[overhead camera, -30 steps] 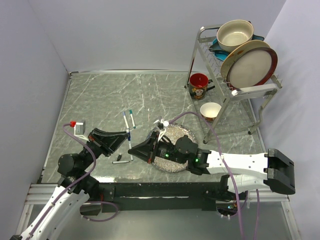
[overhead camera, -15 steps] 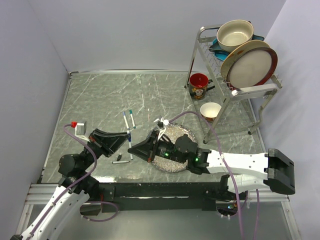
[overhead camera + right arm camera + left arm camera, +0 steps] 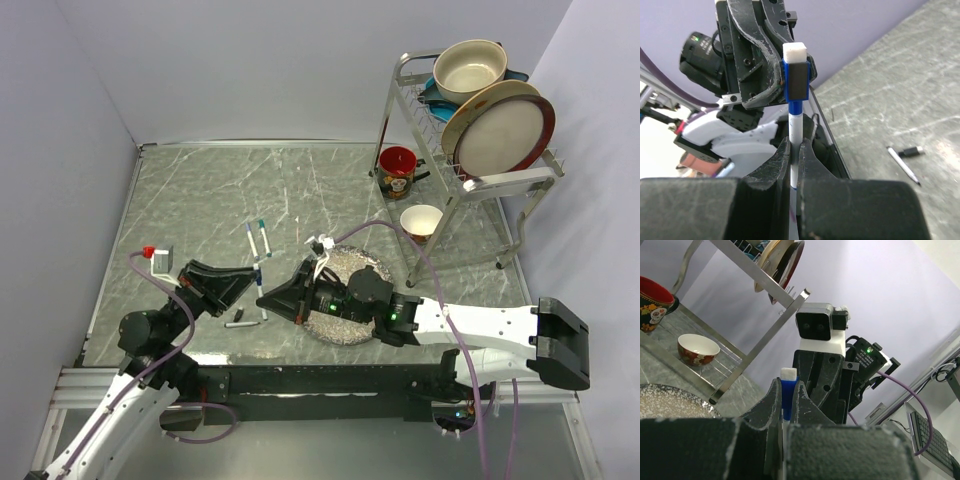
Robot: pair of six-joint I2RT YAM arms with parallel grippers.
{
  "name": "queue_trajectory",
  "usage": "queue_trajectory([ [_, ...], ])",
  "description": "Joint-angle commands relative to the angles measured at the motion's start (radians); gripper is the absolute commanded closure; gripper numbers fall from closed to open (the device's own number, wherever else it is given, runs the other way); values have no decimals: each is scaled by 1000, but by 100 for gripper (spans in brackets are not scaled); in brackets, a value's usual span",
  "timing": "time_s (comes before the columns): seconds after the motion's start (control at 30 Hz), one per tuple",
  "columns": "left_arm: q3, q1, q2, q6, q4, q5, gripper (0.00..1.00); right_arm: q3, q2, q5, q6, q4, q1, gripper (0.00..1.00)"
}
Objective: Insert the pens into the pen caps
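Observation:
My left gripper [image 3: 788,385] is shut on the blue pen cap [image 3: 787,395], which has a white end plug. My right gripper [image 3: 795,145] is shut on a white-barrelled pen [image 3: 794,125] whose blue front end sits in that cap [image 3: 797,82]. In the top view the two grippers meet tip to tip, left [image 3: 250,272] and right [image 3: 268,297], left of the speckled plate [image 3: 375,270]. Two more pens lie on the table beyond them, one blue-ended [image 3: 250,238] and one teal-ended [image 3: 263,234]. A slim pen with a black cap [image 3: 240,320] lies just in front of the grippers.
A metal dish rack [image 3: 470,150] with a plate and a pot stands at the back right. A red mug [image 3: 398,172] and a small bowl [image 3: 421,220] stand on its lower shelf. Grey walls close the left and back sides. The right arm lies over the plate.
The left arm has shifted slightly toward the near edge. Both grippers stay shut and joined at the pen and cap.

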Motion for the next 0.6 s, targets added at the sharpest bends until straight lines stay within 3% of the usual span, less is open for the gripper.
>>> queue_trajectory([
  [0.0,-29,-2,-9,-37,53,119,99,73,-52,68,-64,65,-41,100],
  [0.1,-9,-2,-15,-28,9,116,93,62,-58,45,-87,62,-45,100],
  [0.13,-1,-2,-16,-17,-2,111,88,59,-58,36,-93,64,-45,100],
  [0.17,14,-2,-18,-12,-13,101,76,55,-58,30,-95,65,-44,100],
  [0.27,32,-2,-15,-2,-36,93,61,41,-52,-1,-92,73,-44,100],
  [0.57,46,-2,30,8,-10,93,55,38,-16,-56,-66,93,-42,100],
])
